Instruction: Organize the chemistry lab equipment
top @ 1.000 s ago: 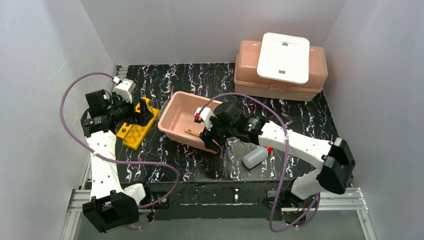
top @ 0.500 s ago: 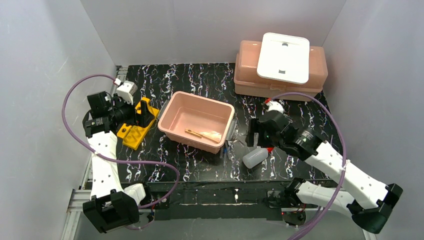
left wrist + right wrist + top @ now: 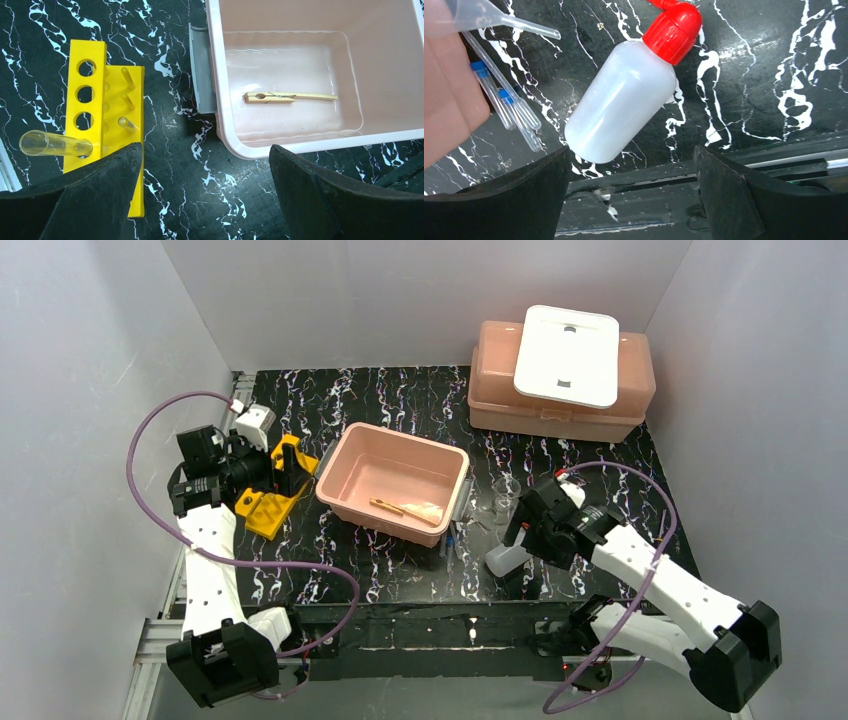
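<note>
The yellow test-tube rack (image 3: pixel 268 502) lies at the left, and in the left wrist view (image 3: pixel 106 125) a clear glass tube (image 3: pixel 55 144) sticks out of one of its holes. My left gripper (image 3: pixel 290 466) is open and empty, above bare table between the rack and the open pink tub (image 3: pixel 346 443). The wooden stick (image 3: pixel 290 96) lies inside that tub. My right gripper (image 3: pixel 522 540) is open and empty, just above the squeeze bottle (image 3: pixel 621 102), which lies on its side with its red nozzle (image 3: pixel 673 29). Blue-tipped pipettes (image 3: pixel 504 102) lie left of the bottle. A small clear beaker (image 3: pixel 505 488) stands behind it.
A closed pink tub (image 3: pixel 490 375) with a white lid (image 3: pixel 567 355) on it stands at the back right. The table's front edge and rail (image 3: pixel 674 200) lie just below the bottle. Grey walls close in both sides.
My right arm has swung from over the open pink tub to the right and down over the squeeze bottle. The left arm has barely moved.
</note>
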